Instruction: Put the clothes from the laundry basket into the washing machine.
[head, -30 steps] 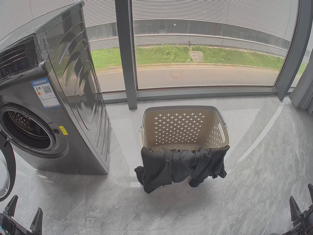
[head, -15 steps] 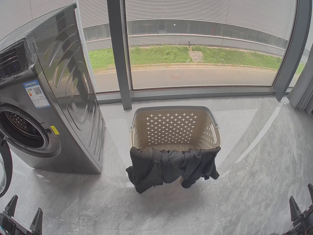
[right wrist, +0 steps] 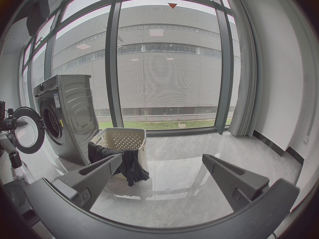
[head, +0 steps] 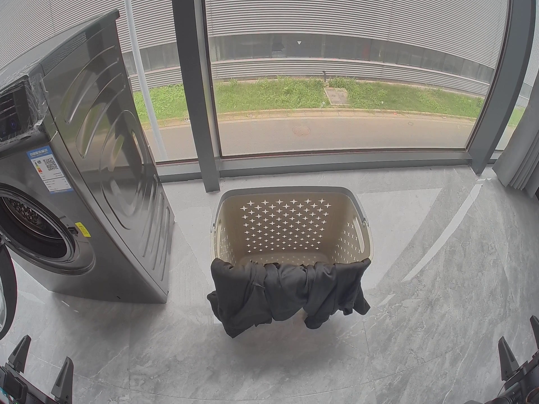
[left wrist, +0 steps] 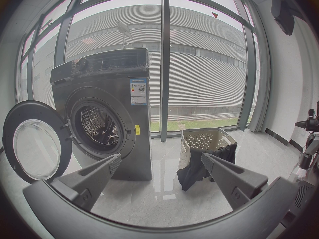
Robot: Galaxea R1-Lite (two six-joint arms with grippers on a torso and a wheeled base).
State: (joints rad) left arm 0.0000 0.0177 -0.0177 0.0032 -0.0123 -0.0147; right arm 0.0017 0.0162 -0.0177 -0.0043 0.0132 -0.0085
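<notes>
Charcoal cloth, a dark garment point(head: 283, 295), hung over the near rim of the cream laundry basket point(head: 292, 223), which stood on the marble floor point(head: 438, 287) at six o'clock in the head view. At ten o'clock stood the grey washing machine point(head: 95, 158), its round door point(left wrist: 36, 150) swung wide. The left gripper point(head: 46, 350) at seven o'clock and the right gripper point(head: 517, 330) at five o'clock were both spread, holding nothing, well apart from the basket.

One washing machine point(head: 106, 164), one laundry basket point(head: 286, 225), one draped bundle of dark clothes point(head: 269, 295).
</notes>
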